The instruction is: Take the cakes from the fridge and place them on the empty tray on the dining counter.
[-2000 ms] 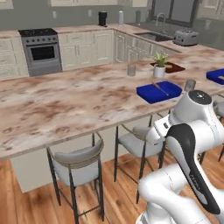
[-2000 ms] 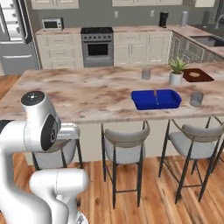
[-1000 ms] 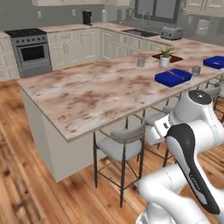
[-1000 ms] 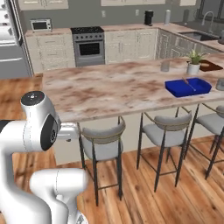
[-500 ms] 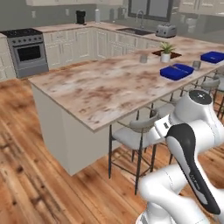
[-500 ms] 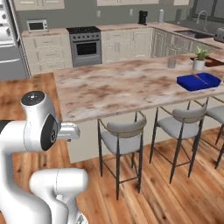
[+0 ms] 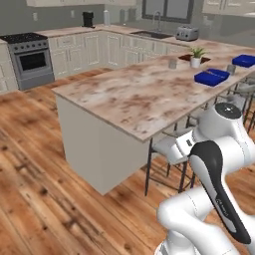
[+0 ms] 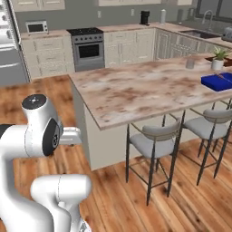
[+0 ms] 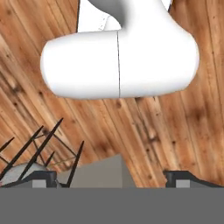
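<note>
The dining counter (image 7: pixel 134 94) is seen as a long marbled slab running from the near left to the far right, with its near corner jutting toward the wooden floor (image 7: pixel 45 199). Grey-cushioned stools (image 8: pixel 154 140) are tucked along its right-hand edge. On the far right part of the counter a blue tray (image 7: pixel 211 77) lies flat on the stone; in the right base view the same tray (image 8: pixel 216 82) is found at the right edge. A second blue object (image 7: pixel 245 60) is seen farther along, near the picture's right edge. Just beyond the tray a small potted plant (image 7: pixel 195 56) stands upright beside a dark brown board (image 7: pixel 187 58), and a small grey cup (image 7: pixel 172 63) stands to its left.

The fridge (image 8: pixel 7 45) is partly visible at the far left of the right base view, next to a cream cabinet with a microwave (image 8: pixel 36 27) on top. A steel stove (image 8: pixel 88 47) is set against the far wall.

The cakes cannot be made out anywhere.

The gripper (image 9: pixel 109 177) is pointed down at the floor, its two dark fingertips (image 9: pixel 41 177) spread wide apart with nothing between them, and a stool's thin black legs (image 9: pixel 39 151) showing beside them.
</note>
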